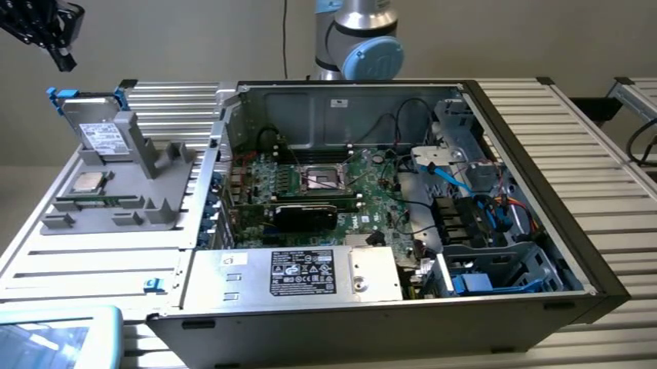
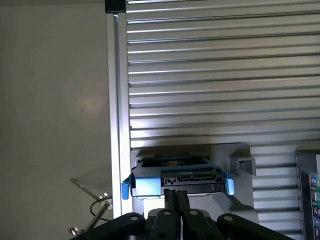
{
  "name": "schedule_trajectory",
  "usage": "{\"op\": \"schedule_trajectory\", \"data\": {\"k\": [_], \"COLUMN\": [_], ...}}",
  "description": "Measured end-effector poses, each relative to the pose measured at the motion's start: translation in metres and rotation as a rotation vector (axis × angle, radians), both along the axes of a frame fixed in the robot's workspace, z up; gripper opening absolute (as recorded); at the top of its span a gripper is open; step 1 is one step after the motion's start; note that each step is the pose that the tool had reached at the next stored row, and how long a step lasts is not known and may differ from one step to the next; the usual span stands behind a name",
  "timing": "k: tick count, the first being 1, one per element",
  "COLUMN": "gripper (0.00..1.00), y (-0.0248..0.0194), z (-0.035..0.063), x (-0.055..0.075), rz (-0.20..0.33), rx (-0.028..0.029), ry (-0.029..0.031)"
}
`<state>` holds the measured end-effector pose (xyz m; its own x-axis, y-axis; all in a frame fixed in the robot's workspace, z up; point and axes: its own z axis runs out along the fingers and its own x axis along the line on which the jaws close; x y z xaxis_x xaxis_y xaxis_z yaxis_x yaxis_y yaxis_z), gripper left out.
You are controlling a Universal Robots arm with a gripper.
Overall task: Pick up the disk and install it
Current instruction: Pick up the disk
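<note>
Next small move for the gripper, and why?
Probably open the gripper: it is shut and not touching the disk, which stands on edge in the grey holder. Shut, it likely couldn't straddle the disk.

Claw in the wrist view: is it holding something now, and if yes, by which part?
Nothing is held. The claw is shut and empty, apart from the disk, which stands in the grey holder.

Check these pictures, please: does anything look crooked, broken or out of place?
Nothing stands out. The disk sits squarely in its grey stand, with both blue end tabs whole. The shut hand hangs in line with the middle of the disk. Nothing has spilled from the open computer case.
</note>
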<state>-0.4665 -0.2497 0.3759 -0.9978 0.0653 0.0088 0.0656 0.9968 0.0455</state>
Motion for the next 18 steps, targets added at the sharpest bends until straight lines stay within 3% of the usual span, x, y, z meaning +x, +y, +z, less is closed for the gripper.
{"op": "schedule_trajectory", "data": {"k": [11,13,18], "gripper": [0.11,0.11,0.11], "y": [0.0,0.0005,0.0005], "z": [0.0,0.0,-0.0004], "x": [0.0,-0.0011,-0.0011], "rz": [0.0,0.004,0.092], "rx": [0.0,0.0,0.0002], "ry": [0.0,-0.0063,-0.0069]}}
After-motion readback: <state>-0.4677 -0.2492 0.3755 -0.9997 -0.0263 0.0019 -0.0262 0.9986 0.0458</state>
